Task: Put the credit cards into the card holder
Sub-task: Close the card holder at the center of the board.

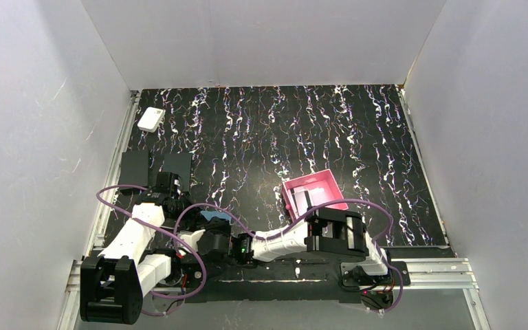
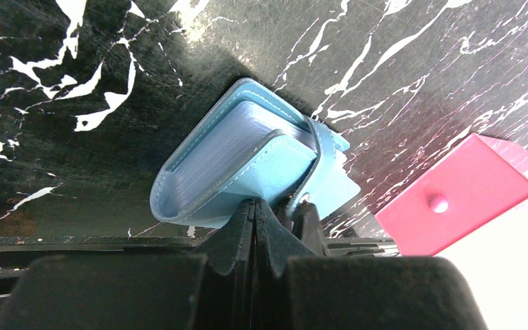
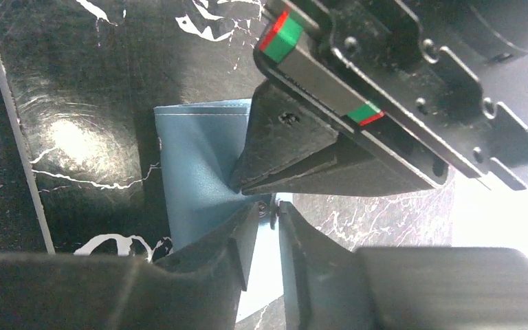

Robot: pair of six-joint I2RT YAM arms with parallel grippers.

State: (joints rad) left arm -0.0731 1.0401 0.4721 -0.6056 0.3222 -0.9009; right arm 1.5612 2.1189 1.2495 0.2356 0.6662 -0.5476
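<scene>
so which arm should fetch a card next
Right, probably: the right gripper is open and the pink tray with credit cards is nearer it; the left gripper is shut on the card holder.

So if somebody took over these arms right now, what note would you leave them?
Left hand: shut, pinching the cover of the card holder.
Right hand: fingers slightly apart at the holder's edge; whether it grips anything is unclear.
Credit cards: they appear to lie in the pink tray, to the right of the holder.
Done: the holder is pinned by the left hand; no card shows in its pockets.
Left: fetch each card from the tray and slide it into a pocket.
</scene>
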